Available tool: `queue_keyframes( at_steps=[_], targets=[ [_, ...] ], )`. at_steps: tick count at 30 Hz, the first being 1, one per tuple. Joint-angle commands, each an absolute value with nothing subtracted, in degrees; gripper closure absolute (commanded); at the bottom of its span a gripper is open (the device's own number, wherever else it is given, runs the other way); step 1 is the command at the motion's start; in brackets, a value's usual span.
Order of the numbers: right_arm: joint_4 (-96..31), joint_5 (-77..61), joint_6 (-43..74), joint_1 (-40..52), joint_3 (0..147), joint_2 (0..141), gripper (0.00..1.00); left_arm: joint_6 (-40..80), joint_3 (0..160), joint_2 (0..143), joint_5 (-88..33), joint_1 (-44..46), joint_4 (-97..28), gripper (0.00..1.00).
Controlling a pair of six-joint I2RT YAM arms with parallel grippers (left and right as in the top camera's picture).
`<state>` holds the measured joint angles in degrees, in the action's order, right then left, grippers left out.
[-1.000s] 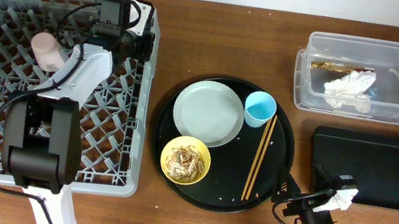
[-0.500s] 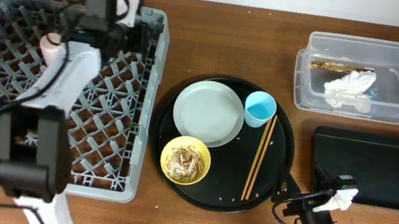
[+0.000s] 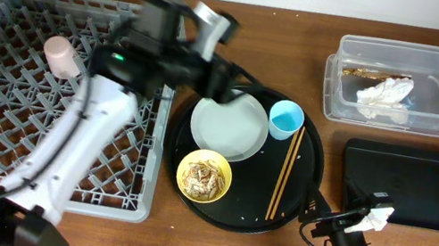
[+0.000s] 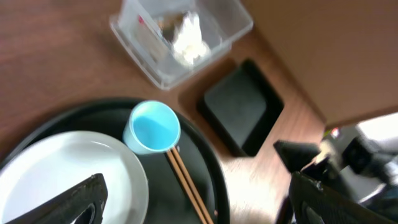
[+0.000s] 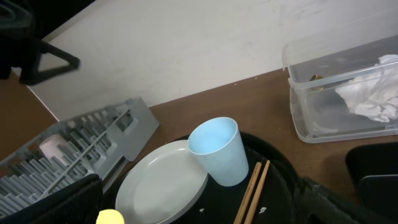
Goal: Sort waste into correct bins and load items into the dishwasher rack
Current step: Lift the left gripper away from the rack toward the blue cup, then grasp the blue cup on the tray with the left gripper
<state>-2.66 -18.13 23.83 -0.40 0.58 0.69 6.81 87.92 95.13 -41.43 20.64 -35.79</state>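
Hovering above the back left part of the round black tray [image 3: 252, 203], the left gripper [image 4: 198, 190] had its fingers spread wide, with nothing between them. The light-blue cup [image 3: 286, 119] stood upright at the tray's back, just beside the pale plate [image 3: 231, 134] and just to the right of that gripper. In the left wrist view it lay ahead, roughly centred between the two fingers. Its mouth faced up, and it looked empty and smooth-walled, flaring slightly toward the rim. The chopsticks [image 3: 285, 173] ran from beside the cup's base toward the tray's front rim, their long axis nearly front to back. The right gripper [image 5: 199, 198] sat off the tray's front right rim, also spread and empty, so the left arm seemed the nearer one for the cup. At the tray's front left, the yellow bowl [image 3: 204, 175] held the tan scraps [image 3: 203, 176]. The pink cup [image 3: 61, 56] was already in the dishwasher rack [image 3: 35, 193], left of the tray.
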Motion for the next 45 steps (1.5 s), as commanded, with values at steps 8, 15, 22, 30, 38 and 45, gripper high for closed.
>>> queue_keyframes(
  at_steps=[8,15,22,30,38,45],
  targets=[
    [-3.0,-18.9,24.1,-0.8,0.3,0.4,0.02,-14.9,102.1,107.7,-6.3,43.6,-55.5,0.01],
    [-3.0,-18.9,24.1,-0.8,0.3,0.4,0.01,-12.3,108.1,114.5,-10.9,43.0,-48.2,0.21],
    [-3.0,-18.9,24.1,-0.8,0.3,0.4,0.01,-13.8,108.0,122.7,-15.5,43.1,-44.5,0.55],
    [-3.0,-18.9,24.1,-0.8,0.3,0.4,0.01,-13.8,108.0,127.4,-15.3,43.1,-43.9,0.63],
    [-3.0,-18.9,24.1,-0.8,0.3,0.4,0.01,-13.8,108.0,130.0,-15.3,43.1,-42.5,0.84],
    [-3.0,-18.9,24.1,-0.8,0.3,0.4,0.01,-10.1,109.1,130.0,-15.3,43.1,-40.7,0.98]
  ],
)
